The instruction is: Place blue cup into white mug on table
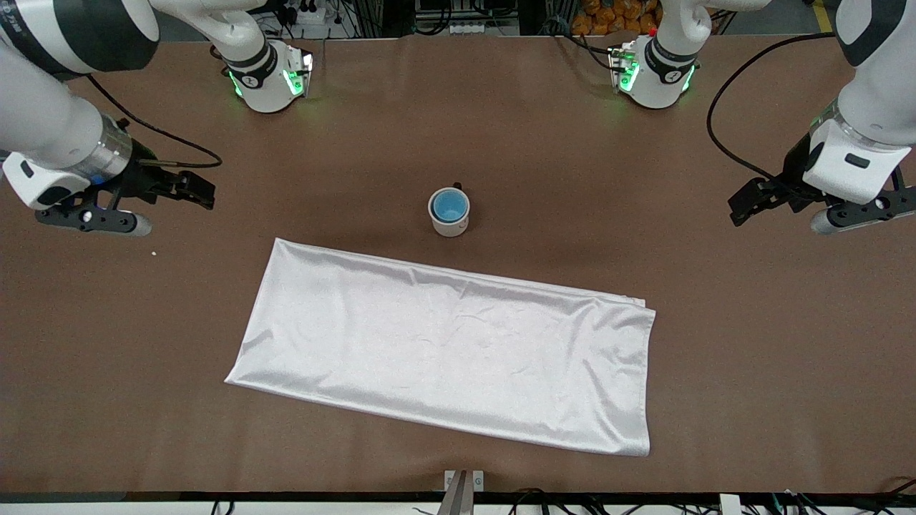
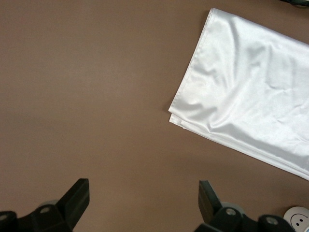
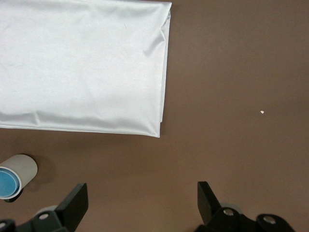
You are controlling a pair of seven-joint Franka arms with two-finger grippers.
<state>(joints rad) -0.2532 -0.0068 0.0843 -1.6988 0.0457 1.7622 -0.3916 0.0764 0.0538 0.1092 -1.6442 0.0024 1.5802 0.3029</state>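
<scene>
Blue cup (image 1: 450, 207) well apart from claws

A folded white satin cloth (image 1: 447, 350) lies flat.

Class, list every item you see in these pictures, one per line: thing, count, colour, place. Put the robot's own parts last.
blue cup: one, bright blue, inside the white mug.
white mug: one, cream with a black handle, upright mid-table, farther from the front camera than the cloth.
cloth: one, white satin, folded flat on the table.
table: one, brown, under everything.
crumb: one, white, on the table near the right gripper.
left gripper: one, black, open, over bare table at the left arm's end.
right gripper: one, black, open, over bare table at the right arm's end.
</scene>
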